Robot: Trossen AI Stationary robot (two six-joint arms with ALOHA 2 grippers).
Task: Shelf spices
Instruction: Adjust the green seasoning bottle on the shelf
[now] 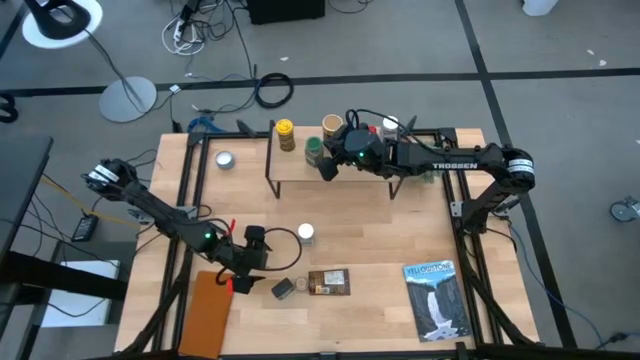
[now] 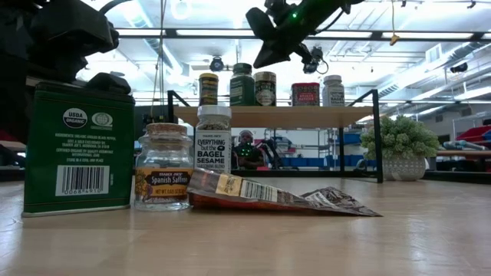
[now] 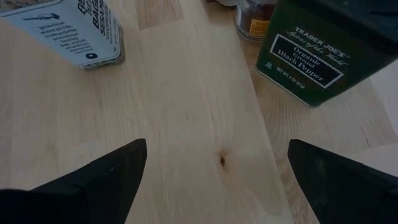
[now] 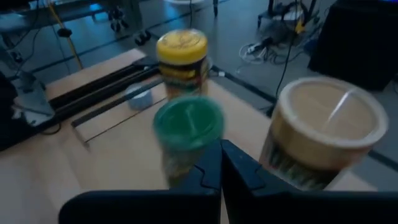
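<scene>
The shelf (image 1: 340, 170) stands at the table's far side, and several spice jars stand on its plank (image 2: 276, 116). Among them are a yellow-topped jar (image 4: 181, 57), a green-topped one (image 4: 186, 134) and a tan-topped one (image 4: 323, 127). My right gripper (image 4: 221, 167) is shut and hovers just above the plank (image 2: 258, 55), close to the green-topped jar, holding nothing. My left gripper (image 3: 217, 180) stands open over bare table near the front left (image 1: 266, 260). Ahead of it stand a green tin (image 3: 317, 43), a white-labelled jar (image 3: 74, 31) and a small saffron jar (image 2: 163, 167). A brown packet (image 2: 268, 195) lies flat.
A blue-and-white book (image 1: 436, 298) lies at the near right and a brown board (image 1: 208, 310) at the near left. A small silver tin (image 1: 225, 159) sits left of the shelf. A cable loops by the white-capped jar (image 1: 305, 233). Bare wood lies in the table's middle.
</scene>
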